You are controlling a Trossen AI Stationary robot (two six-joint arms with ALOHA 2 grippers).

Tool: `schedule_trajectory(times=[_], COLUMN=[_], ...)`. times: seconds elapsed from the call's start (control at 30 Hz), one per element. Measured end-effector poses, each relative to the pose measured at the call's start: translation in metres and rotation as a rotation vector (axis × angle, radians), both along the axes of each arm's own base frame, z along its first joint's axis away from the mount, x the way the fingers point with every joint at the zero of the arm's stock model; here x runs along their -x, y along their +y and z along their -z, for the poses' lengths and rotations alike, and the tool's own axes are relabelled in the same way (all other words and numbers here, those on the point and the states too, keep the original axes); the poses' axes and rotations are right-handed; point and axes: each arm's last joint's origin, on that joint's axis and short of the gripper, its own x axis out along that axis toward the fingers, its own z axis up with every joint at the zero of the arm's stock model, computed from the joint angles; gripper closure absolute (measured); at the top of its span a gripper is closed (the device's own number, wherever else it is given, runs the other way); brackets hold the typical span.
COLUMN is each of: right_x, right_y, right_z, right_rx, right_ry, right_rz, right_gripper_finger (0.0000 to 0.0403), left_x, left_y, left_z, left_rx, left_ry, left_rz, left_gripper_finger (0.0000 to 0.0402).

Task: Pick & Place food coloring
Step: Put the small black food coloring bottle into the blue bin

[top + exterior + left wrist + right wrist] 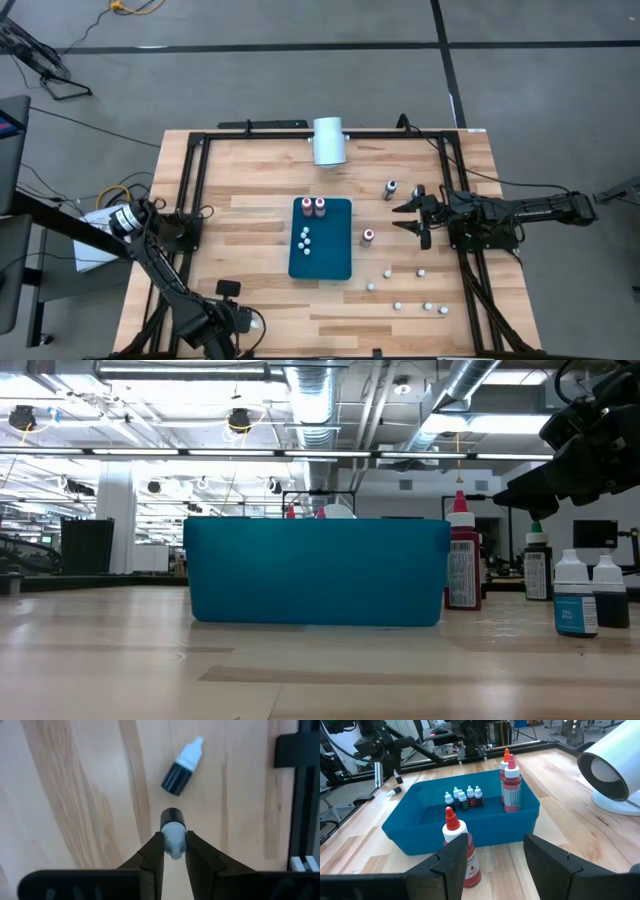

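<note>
The food coloring bottles are spread over the table. A blue bin (335, 262) holds two tall red bottles (314, 207) and several tiny ones (464, 798). A red bottle (368, 237) and a dark bottle (390, 188) stand right of the bin. My right gripper (410, 219) hovers open beside them; the red bottle (462, 855) stands just ahead of one finger. Near the table's near left corner my left gripper (174, 851) is shut on a tiny dark bottle (172, 820). Another tiny dark bottle (182, 767) lies on its side just beyond it. My left gripper pinches the tiny bottle's pale grey cap (173, 831) between its two fingertips, coming from above. The dark body sticks out past the fingertips. I cannot tell whether the bottle touches the table.
Several tiny white-capped bottles (398, 304) are scattered on the wood near the table's near right corner. A large white cylinder (328, 140) lies at the far edge. Black frame rails (190, 190) run along the table's sides.
</note>
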Motion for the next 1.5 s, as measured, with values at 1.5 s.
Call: schedule_trajectory(times=[1.5], right_x=[0.000], right_y=[0.000], right_z=[0.000], right_rx=[0.000], right_ry=[0.000], right_rz=[0.000], right_gripper_finger=[0.0219], left_x=[-0.088], left_y=[0.068], left_z=[-0.037], left_rx=[0.003], left_ry=[-0.223], left_rz=[0.275], left_gripper_finger=[0.0347])
